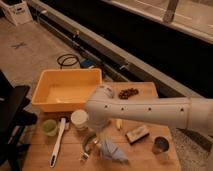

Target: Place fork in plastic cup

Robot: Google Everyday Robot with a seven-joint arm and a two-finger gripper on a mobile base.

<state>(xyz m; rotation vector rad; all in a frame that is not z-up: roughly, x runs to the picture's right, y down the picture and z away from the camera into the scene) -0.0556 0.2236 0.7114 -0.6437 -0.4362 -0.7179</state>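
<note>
The fork (84, 156) shows only as a small silver piece near the table's front edge, between the curved green vegetable (89, 140) and a blue cloth (113, 150). A green plastic cup (49, 127) stands at the left, and a white cup (78, 119) stands right of it. My white arm reaches in from the right. Its gripper (97, 122) hangs over the spot between the white cup and the vegetable, above and behind the fork. Nothing shows in its grasp.
A yellow bin (46, 88) fills the table's back left. A long white-handled brush (57, 142) lies by the green cup. A sponge (136, 134), a metal cup (160, 146) and dark grapes (128, 93) are to the right. A black chair (12, 112) stands at the left.
</note>
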